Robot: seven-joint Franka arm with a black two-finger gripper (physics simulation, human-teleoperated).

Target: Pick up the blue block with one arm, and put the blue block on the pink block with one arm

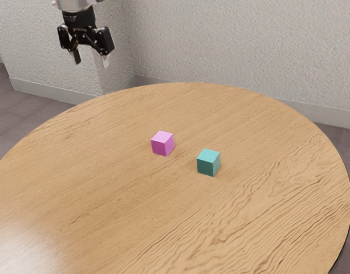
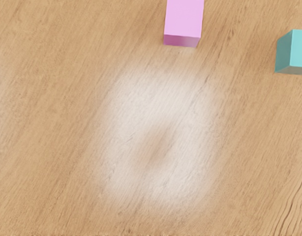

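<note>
Nothing of the task is done yet, as I judge it: my gripper (image 1: 90, 59) hangs high over the far edge of the surface (image 1: 106, 217), at the exterior view's upper left, its fingers spread apart and holding nothing. The blue block (image 1: 208, 162), more teal than blue in colour, rests flat near the middle of the surface, just to the exterior view's right of the pink block (image 1: 162, 142) and slightly nearer. A clear gap lies between them, and nothing sits on the pink block's top. In the wrist view the pink block (image 2: 184, 22) and the blue block (image 2: 292, 51) both lie well off from the spot under my hand. Everything is left: reach across, descend, grasp the blue block, lift it, and set it on the pink one. Neither block is in a container; both stand on bare wood.
</note>
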